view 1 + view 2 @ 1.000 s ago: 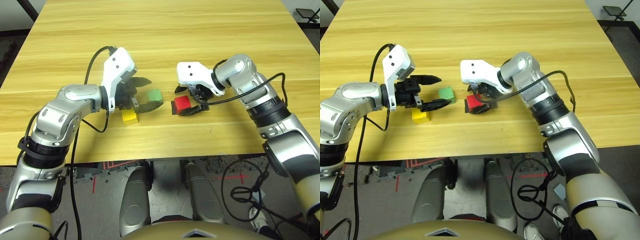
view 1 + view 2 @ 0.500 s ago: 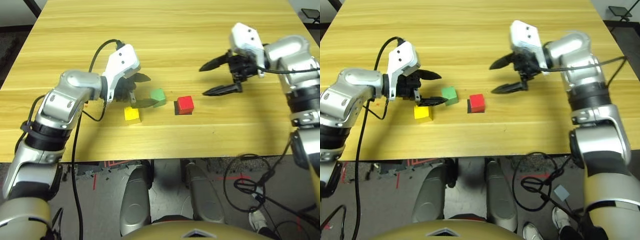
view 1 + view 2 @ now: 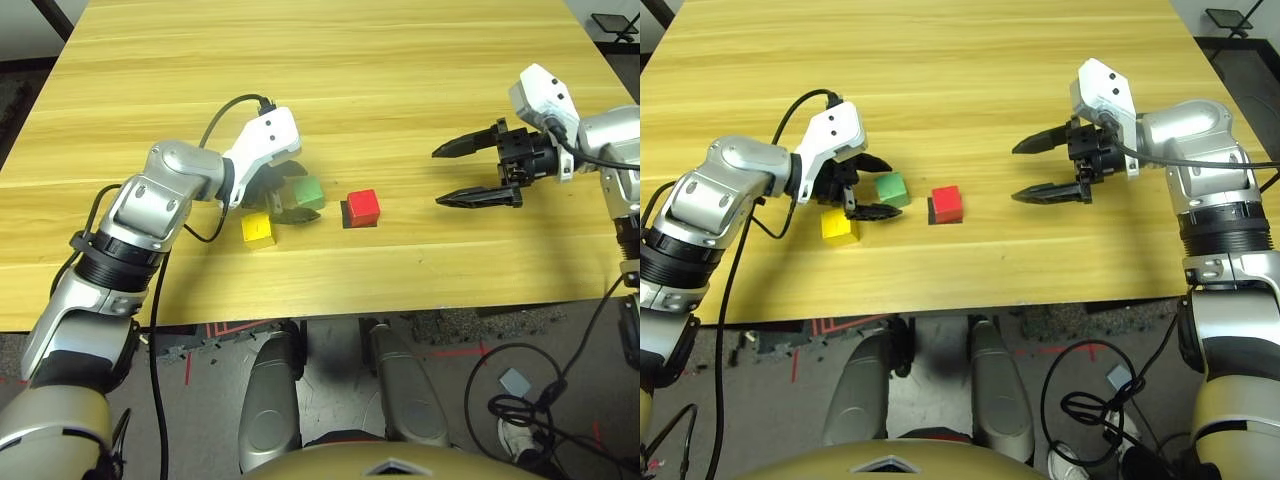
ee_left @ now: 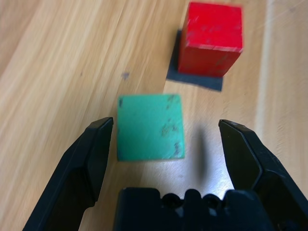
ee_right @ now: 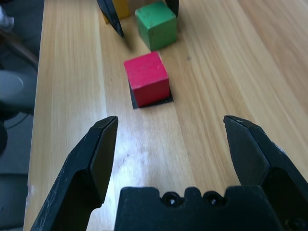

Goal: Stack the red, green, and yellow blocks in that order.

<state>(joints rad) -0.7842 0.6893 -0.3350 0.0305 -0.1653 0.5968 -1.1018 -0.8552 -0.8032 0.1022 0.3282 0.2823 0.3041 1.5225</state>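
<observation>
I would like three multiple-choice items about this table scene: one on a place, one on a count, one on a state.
1. Where does the red block sit?
A. on a flat black patch
B. on top of the green block
C. at the far edge of the table

2. How many blocks lie on the table?
A. two
B. three
C. four

3. How is the left gripper?
A. shut on the yellow block
B. shut on nothing
C. open, with the green block between its fingers

Key: 1 A, the black patch shows under the red block; 2 B, one red, one green, one yellow; 3 C, the left wrist view shows both fingers apart from the green block's sides.
</observation>
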